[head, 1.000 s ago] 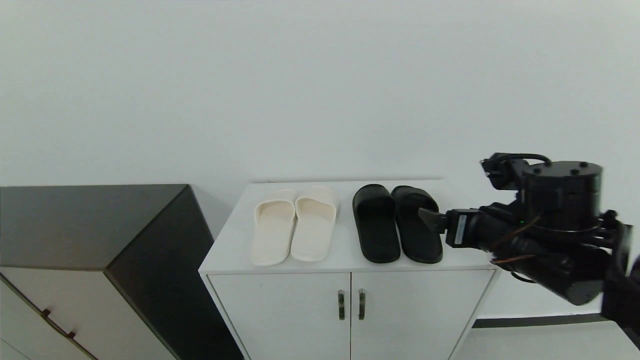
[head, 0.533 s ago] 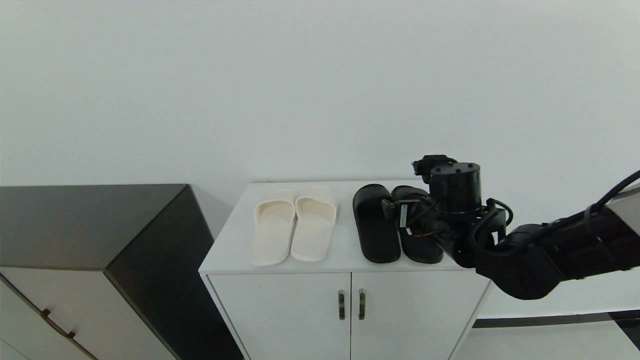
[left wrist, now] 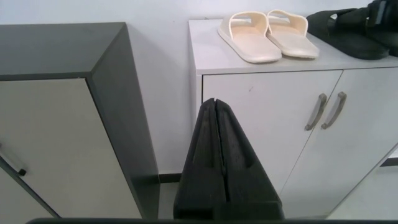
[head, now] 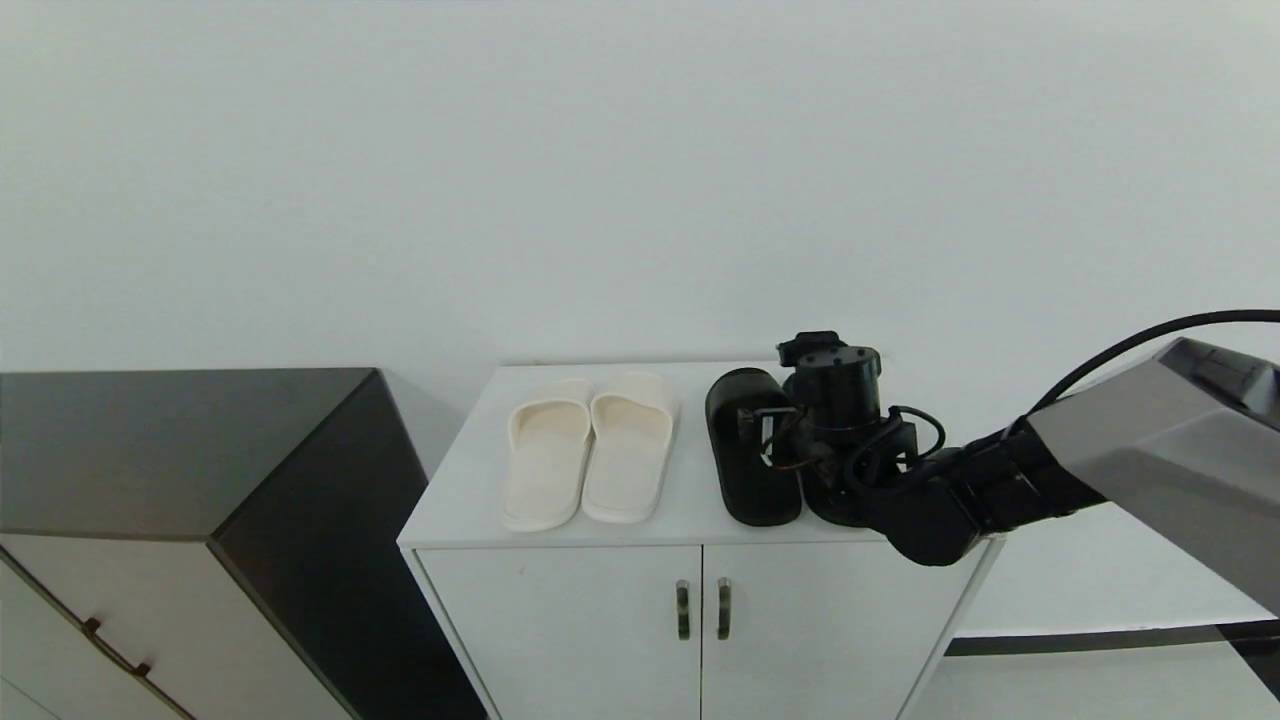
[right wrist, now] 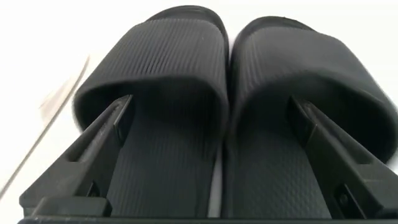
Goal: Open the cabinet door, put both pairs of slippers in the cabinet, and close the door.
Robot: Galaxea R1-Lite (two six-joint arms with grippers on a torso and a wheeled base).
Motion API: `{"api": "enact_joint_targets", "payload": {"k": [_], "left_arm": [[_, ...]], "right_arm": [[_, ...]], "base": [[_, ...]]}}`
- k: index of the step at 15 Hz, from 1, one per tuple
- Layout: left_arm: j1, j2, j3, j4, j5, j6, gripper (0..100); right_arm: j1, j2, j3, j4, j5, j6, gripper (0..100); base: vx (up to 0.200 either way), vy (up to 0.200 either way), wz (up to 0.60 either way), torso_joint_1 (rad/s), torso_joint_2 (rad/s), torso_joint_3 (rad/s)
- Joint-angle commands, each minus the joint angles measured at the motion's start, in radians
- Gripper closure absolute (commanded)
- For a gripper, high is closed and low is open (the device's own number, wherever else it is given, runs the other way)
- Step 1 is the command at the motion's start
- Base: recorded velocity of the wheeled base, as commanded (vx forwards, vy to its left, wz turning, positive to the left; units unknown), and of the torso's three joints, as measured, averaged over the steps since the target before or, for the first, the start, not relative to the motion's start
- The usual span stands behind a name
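Note:
A pair of black slippers [head: 750, 455] lies side by side on the right half of the white cabinet's top [head: 455, 500]. A cream pair [head: 585, 450] lies to their left. My right gripper [head: 775, 440] is down over the black pair. In the right wrist view it [right wrist: 211, 106] is open, one finger reaching into each black slipper [right wrist: 168, 74] at the strap. Both cabinet doors [head: 560, 630] are shut, their handles [head: 702, 608] meeting in the middle. My left gripper [left wrist: 216, 106] is shut on nothing, held well back from the cabinets.
A dark cabinet [head: 200, 450] with pale drawer fronts stands close on the left of the white one, with a narrow gap between them. A plain white wall runs behind. The floor lies open to the right of the white cabinet.
My right arm has swung left and forward across the cabinet top, from beside its right edge to the black slippers. Slippers and doors have not moved.

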Motion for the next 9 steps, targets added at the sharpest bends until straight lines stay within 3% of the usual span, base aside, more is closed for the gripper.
{"api": "enact_joint_targets", "payload": {"k": [1, 6, 7, 9], "left_arm": [[0.0, 0.001, 0.0, -0.001, 0.0, 0.0, 100], [0.0, 0.001, 0.0, -0.001, 0.0, -0.002, 100], [0.0, 0.001, 0.0, -0.001, 0.0, -0.002, 100], [0.0, 0.001, 0.0, -0.001, 0.0, -0.002, 100]], "right_arm": [[-0.021, 0.072, -0.061, 0.001, 0.0, -0.001, 0], [-0.053, 0.152, -0.17, -0.004, -0.002, -0.04, 0], [-0.053, 0.156, -0.175, -0.007, -0.002, -0.047, 100], [-0.053, 0.158, -0.185, -0.013, -0.002, -0.058, 100]], "base": [[0.0, 0.0, 0.0, 0.0, 0.0, 0.0], [0.0, 0.0, 0.0, 0.0, 0.0, 0.0], [0.0, 0.0, 0.0, 0.0, 0.0, 0.0], [0.0, 0.0, 0.0, 0.0, 0.0, 0.0]]}}
